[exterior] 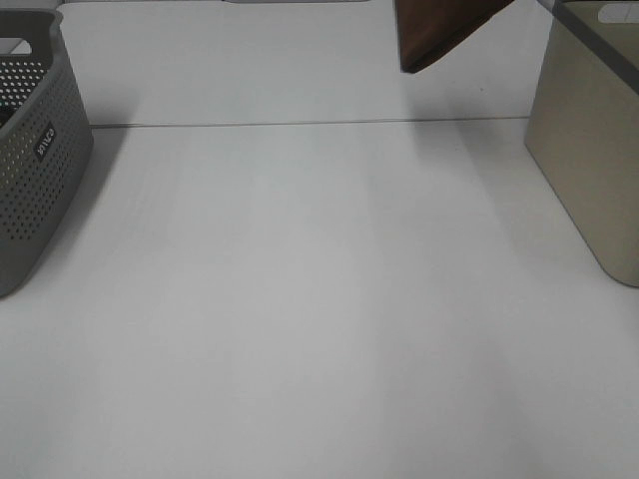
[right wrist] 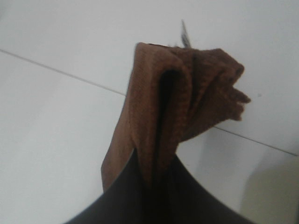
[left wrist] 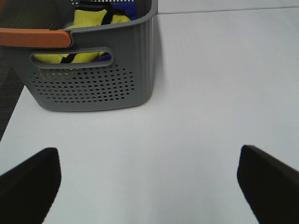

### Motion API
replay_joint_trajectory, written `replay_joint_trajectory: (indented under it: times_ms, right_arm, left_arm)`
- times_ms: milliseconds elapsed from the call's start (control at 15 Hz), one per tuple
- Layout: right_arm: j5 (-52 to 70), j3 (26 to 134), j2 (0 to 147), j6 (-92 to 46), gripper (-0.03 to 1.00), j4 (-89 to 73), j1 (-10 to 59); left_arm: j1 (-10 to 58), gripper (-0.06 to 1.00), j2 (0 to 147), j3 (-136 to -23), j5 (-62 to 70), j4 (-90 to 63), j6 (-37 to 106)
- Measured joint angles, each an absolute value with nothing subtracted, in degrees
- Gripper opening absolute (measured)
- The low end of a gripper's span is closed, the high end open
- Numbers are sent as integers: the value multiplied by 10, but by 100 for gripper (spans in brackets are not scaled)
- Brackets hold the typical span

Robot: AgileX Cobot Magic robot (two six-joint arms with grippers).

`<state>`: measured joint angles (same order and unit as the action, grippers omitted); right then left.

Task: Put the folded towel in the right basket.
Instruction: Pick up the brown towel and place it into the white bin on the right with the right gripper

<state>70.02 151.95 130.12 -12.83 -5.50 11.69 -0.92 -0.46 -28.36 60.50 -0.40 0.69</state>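
Hanging above the table (exterior: 300,299), the folded towel (right wrist: 177,93) is being gripped by the right pincer (right wrist: 154,191), a grip shown only in the right wrist view; overhead, the towel is being cut off by the frame edge near the right basket (exterior: 589,150). The left pincer (left wrist: 149,182) is being shown spread wide.

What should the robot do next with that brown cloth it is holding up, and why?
Probably swing the towel right until it hangs over the right basket. The right tool is shut on it, and it hangs in the air left of that basket's rim, so letting go now would likely drop it on the table.
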Motion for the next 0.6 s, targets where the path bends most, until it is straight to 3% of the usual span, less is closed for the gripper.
replay_joint_trajectory:
  times_ms: [267,600]
  right_arm:
    - [700,1486,1229,-114,6,-38,32]
    - [701,1330,1129,-113,6,-66,-106]
  left_arm:
    - [-9,97,-5,-284,605,-4,7]
    - [-9,97,-5,-284,605,-4,7]
